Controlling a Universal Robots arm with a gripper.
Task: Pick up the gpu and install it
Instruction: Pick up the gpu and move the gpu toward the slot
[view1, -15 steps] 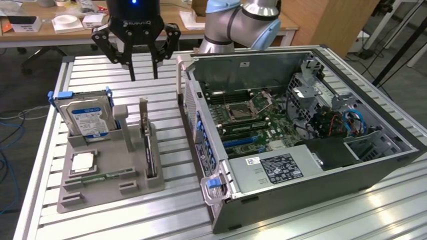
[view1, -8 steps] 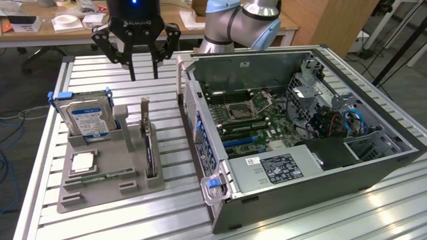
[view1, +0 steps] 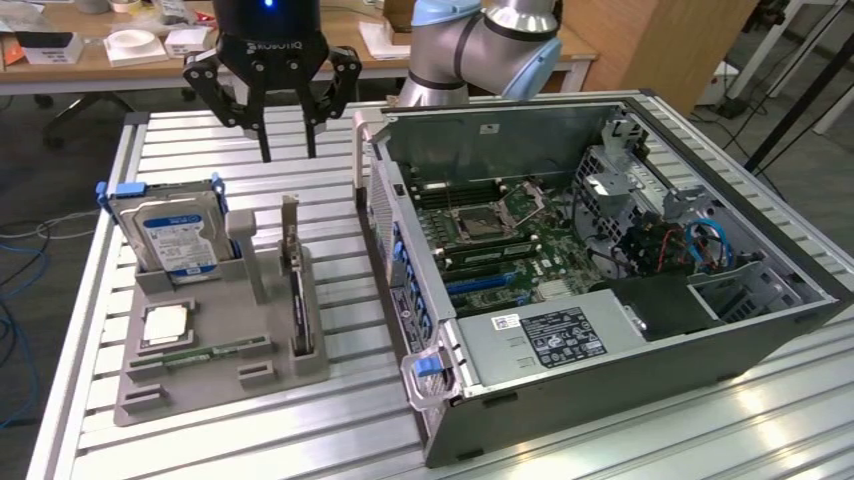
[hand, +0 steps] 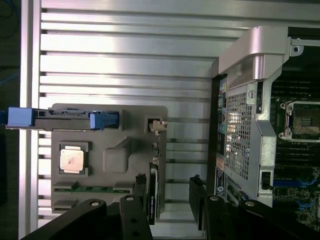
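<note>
Noted black pincer (view1: 288, 153) hanging over slatted aluminium table (view1: 347, 440), jaws wide, gripping nothing. Found gpu (view1: 302, 295), thin flat dark card with silver end bracket, upright on edge in slot of matte grey moulded holder (view1: 200, 385), at holder's edge facing open metal case (view1: 641, 390). Sits below pincer, untouched and well apart, nearly beneath its opening.

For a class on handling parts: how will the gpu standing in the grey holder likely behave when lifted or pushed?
The gpu looks like a thin board with a metal bracket, so it is probably stiff and light. Standing on edge in the grey holder, it would likely tip if pushed sideways once free of its slot.
</note>
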